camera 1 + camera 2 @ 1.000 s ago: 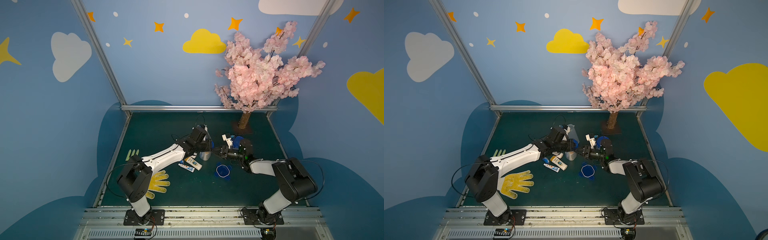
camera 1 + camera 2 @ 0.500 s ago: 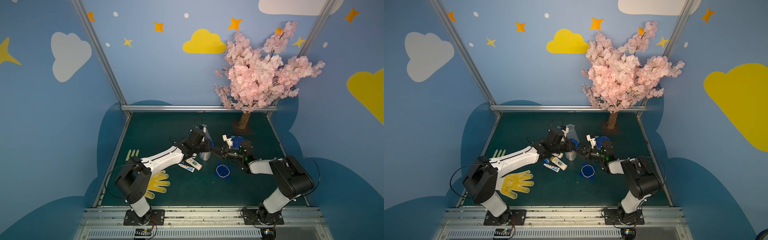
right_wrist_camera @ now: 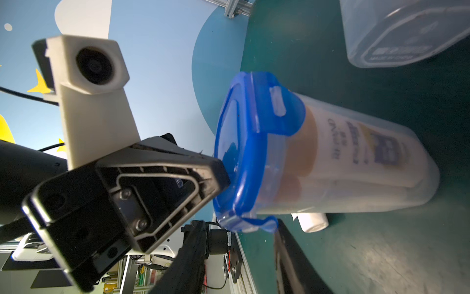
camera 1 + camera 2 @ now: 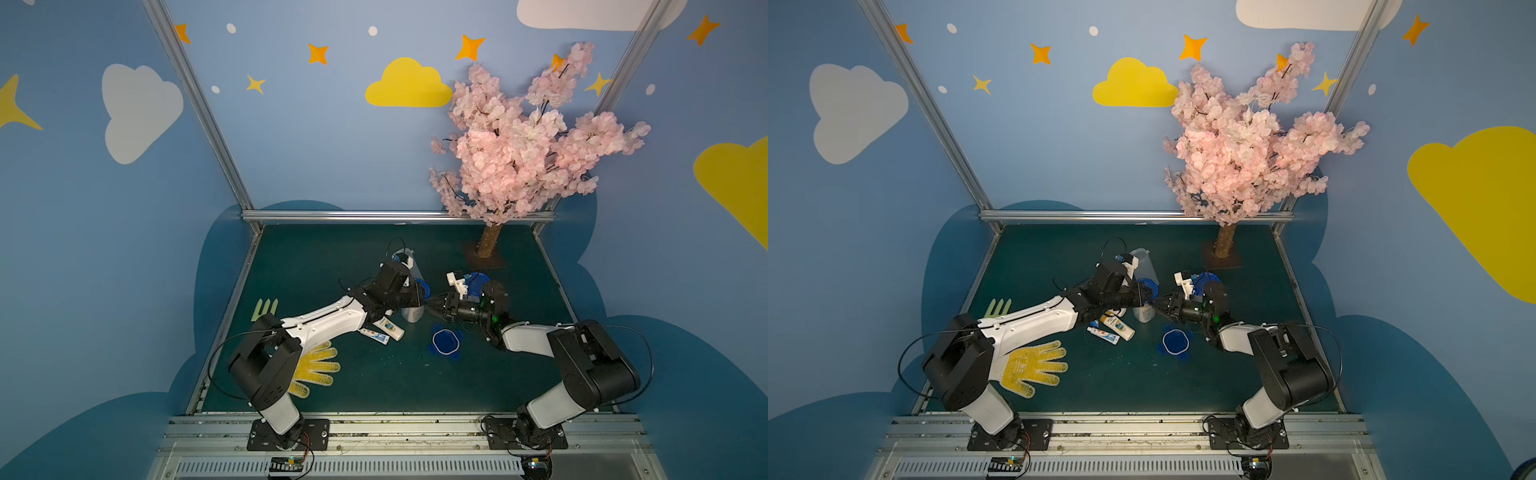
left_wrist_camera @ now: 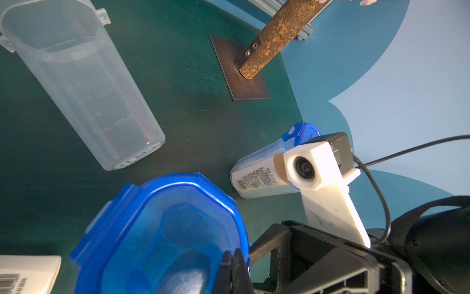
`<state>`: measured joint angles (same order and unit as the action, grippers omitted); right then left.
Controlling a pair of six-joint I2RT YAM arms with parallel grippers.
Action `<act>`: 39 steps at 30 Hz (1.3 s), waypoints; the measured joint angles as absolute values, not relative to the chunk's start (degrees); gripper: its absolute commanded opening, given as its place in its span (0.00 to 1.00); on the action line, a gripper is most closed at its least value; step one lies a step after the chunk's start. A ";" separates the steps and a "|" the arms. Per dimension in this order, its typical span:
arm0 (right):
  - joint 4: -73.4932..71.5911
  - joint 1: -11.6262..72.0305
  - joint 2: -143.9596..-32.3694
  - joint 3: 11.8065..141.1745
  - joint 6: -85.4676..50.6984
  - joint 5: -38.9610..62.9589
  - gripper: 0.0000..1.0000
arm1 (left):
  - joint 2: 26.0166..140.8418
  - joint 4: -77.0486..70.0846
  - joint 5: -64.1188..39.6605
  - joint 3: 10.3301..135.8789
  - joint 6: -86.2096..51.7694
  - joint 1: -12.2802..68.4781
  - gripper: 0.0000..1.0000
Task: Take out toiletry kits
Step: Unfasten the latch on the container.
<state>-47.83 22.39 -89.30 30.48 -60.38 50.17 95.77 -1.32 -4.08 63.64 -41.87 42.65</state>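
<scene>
A clear jar [image 4: 412, 312] with a blue lid [image 4: 419, 286] stands mid-table. Inside it is a toiletry kit [image 3: 356, 155], a white bottle with a tan cap. My left gripper [image 4: 423, 300] is shut, its tips [image 5: 235, 259] against the lid's rim [image 5: 165, 229]. My right gripper [image 3: 239, 254] is open beside the jar, its fingers either side of the lid's lower tab [image 3: 256, 224]. A loose white bottle [image 4: 390, 328] and a thin tube [image 4: 374, 334] lie on the mat beside the left arm. In both top views the right gripper [image 4: 1160, 307] meets the left gripper [image 4: 1152, 300] at the jar.
An empty clear jar [image 5: 84, 89] lies behind. A second lidded jar [image 5: 264, 168] with toiletries lies behind my right wrist. A loose blue lid [image 4: 444, 343] lies in front, a yellow glove [image 4: 316, 370] by the left arm. The tree trunk [image 4: 487, 245] stands at the back right.
My right gripper has edged slightly to the right and its jaws have narrowed. The left gripper stays shut against the lid.
</scene>
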 measured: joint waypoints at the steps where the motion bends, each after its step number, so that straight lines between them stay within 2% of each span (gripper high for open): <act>1: -47.24 22.39 -89.06 30.41 -60.16 50.11 0.38 | 95.77 -1.43 -4.08 63.59 -41.87 42.78 0.02; 9: -45.12 22.37 -87.96 29.87 -59.24 49.52 0.30 | 95.98 -1.34 -2.00 63.64 -41.85 43.99 0.02; 16: -48.12 22.50 -84.25 30.30 -58.61 53.30 0.23 | 96.92 -0.58 1.32 64.90 -41.80 45.43 0.02; 27: -51.92 22.22 -83.53 31.40 -57.10 54.13 0.23 | 96.86 0.71 1.80 65.58 -41.80 46.92 0.02; 39: -43.16 22.35 -81.71 32.91 -51.05 54.13 0.23 | 94.80 10.22 3.84 68.45 -40.95 46.78 0.02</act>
<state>-43.16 22.35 -81.71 32.91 -51.05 54.13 94.80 10.22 3.84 68.45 -40.95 46.78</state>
